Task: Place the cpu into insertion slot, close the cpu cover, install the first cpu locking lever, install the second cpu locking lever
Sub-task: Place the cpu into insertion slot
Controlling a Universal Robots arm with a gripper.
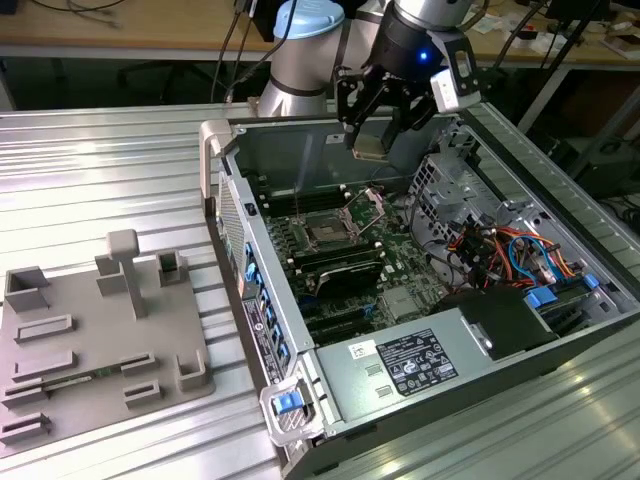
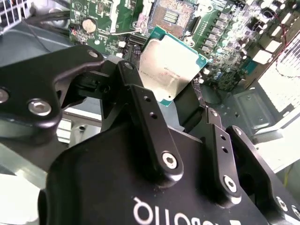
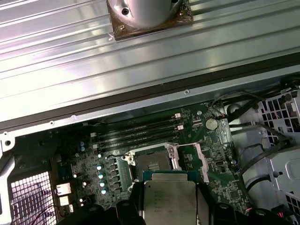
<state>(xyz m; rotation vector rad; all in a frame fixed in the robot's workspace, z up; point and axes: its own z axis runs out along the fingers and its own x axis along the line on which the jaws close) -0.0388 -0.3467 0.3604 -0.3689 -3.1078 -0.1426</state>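
My gripper (image 1: 368, 138) is shut on the cpu (image 1: 368, 149), a flat silvery square chip, and holds it in the air above the open computer case. The cpu (image 2: 168, 65) sits tilted between the black fingers (image 2: 140, 105). Below it and toward the exterior view's left lies the insertion slot (image 1: 325, 232), a dark square socket on the green board. The slot is uncovered, with its contact field showing (image 3: 150, 164) (image 2: 171, 16). The cpu cover (image 1: 372, 206) stands raised beside the slot. In the first wrist view the cpu (image 3: 168, 200) hangs just short of the slot.
Long black memory slots (image 1: 340, 265) lie next to the socket. A drive cage with coloured cables (image 1: 500, 250) and a power supply (image 1: 420, 360) fill the case's right and front. A grey fixture tray (image 1: 90, 340) lies on the ribbed table at the left.
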